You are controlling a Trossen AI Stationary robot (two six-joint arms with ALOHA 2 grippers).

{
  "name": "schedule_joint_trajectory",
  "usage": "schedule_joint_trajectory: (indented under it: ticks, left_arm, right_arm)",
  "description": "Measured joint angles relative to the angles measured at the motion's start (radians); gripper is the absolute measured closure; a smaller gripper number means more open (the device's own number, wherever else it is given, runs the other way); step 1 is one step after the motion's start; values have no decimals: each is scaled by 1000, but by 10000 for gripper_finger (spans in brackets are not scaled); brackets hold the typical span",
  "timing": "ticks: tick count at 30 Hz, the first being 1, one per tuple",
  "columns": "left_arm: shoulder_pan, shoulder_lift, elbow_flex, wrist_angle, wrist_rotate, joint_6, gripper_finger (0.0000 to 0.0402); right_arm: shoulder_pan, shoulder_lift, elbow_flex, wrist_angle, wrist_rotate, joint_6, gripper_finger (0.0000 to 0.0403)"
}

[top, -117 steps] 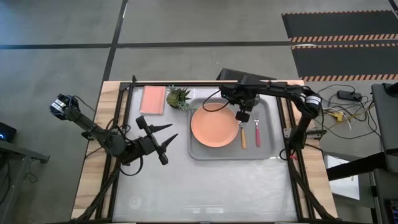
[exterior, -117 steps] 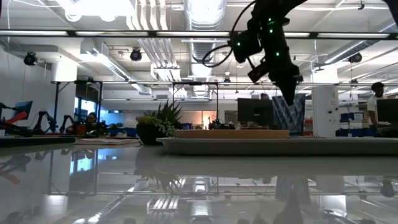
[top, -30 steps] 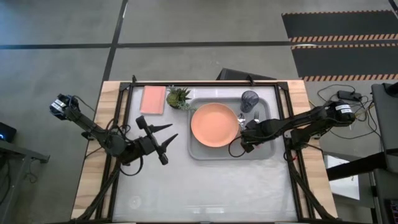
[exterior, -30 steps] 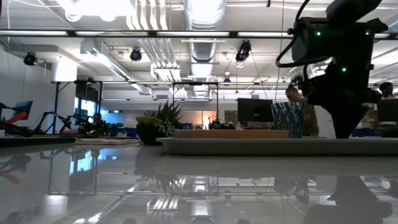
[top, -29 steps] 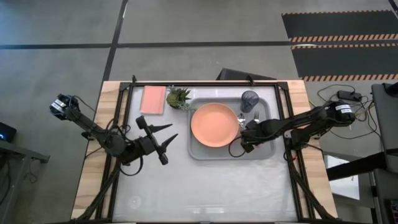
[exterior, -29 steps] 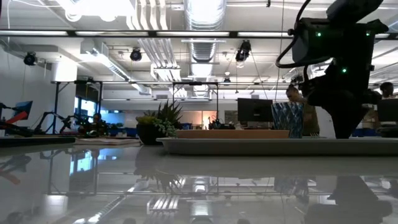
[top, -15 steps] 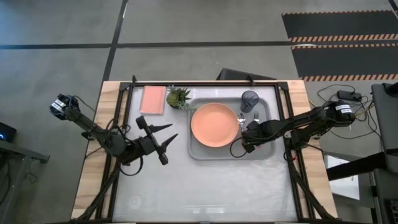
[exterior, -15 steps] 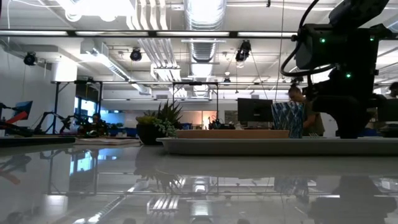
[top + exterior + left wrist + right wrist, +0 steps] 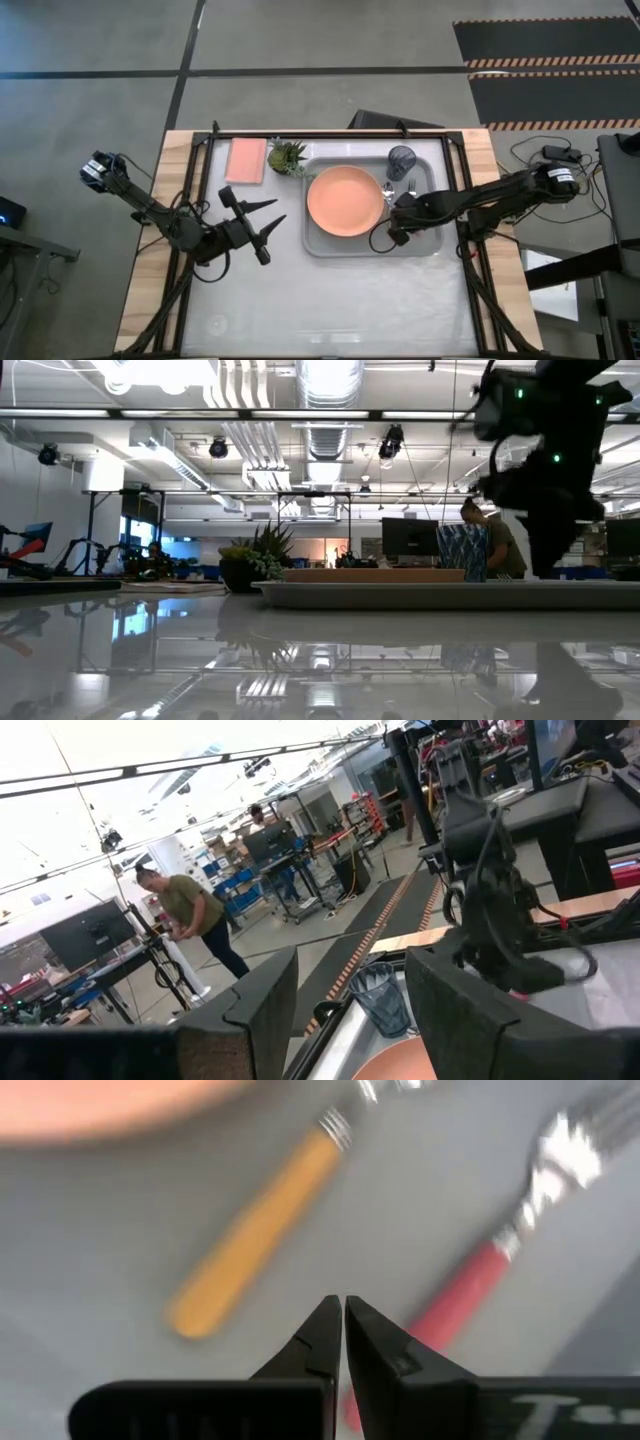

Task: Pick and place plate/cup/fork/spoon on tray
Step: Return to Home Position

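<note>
Desk (image 9: 330, 300): pale glossy top in a black frame. Two dark arms reach in, one from each side.

Large light grey rectangular tray (image 9: 350, 247), rounded corners, raised rim: sits on the desk's upper right part in the high view. All four items lie inside its rim, so loading looks finished. I judge that only the withdrawal to home remains.

Round flat salmon-orange plate (image 9: 345, 201): flat on the tray's left half, which keeps the right strip free for the smaller pieces.

Pink rectangular pad (image 9: 246, 159): on the desk left of the tray, with a small green potted plant (image 9: 288, 157) between them. Neither belongs to the job.

Left pincer (image 9: 350, 990): fingers spread, nothing between them. Parked above bare desk well left of the tray, out of the working arm's way.

Right pincer (image 9: 343, 1304): fingers pressed together, nothing held. It hangs low over the tray's right strip with its tips over the gap between the two handles. As far as the wrist view shows, it touches neither.

Small dark grey translucent cup (image 9: 401, 160): upright in the tray's top right corner in the high view, apart from the plate, beyond the cutlery heads.

Orange-handled spoon with silver bowl (image 9: 262, 1230) and pink-red-handled fork with silver tines (image 9: 500, 1240): side by side, roughly parallel, not touching. Heads point toward the cup, and the spoon is nearer the plate.

Risk: the tips sit close above the handles and a sideways exit could knock them. Lifting clear first seems wise.
</note>
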Motion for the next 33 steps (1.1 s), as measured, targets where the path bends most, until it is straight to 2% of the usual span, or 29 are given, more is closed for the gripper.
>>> schedule_joint_trajectory:
  ticks: [5, 9, 15, 19, 21, 23, 26, 29, 31, 33]
  left_arm:
    - [0, 0, 0, -31, -20, -3, 233]
    - [-9, -2, 0, -79, -25, -27, 233]
    - [-37, -12, 0, -122, -24, -30, 233]
    - [-57, -32, 0, -247, -10, -74, 235]
    - [-62, -58, 0, -381, 60, -139, 243]
    - [-63, -97, 0, -554, 219, -238, 257]
    - [-63, -154, -1, -719, 461, -385, 290]
    - [-62, -194, -42, -731, 550, -441, 339]
    - [-62, -225, -97, -701, 598, -410, 377]
    - [-54, -259, -158, -627, 626, -368, 394]
  right_arm:
    - [32, -111, 10, 144, 60, -135, 394]
    - [84, -191, 3, 323, 73, -367, 394]
    - [178, -270, -77, 735, 94, -694, 394]
    - [231, -294, -179, 1011, 93, -859, 394]
    - [246, -302, -233, 1105, 93, -925, 394]
    - [249, -314, -280, 1158, 92, -953, 394]
    - [249, -348, -341, 1182, 94, -950, 394]
    - [249, -405, -396, 1182, 93, -942, 394]
    - [249, -453, -426, 1183, 93, -943, 394]
    - [249, -506, -452, 1184, 93, -950, 394]
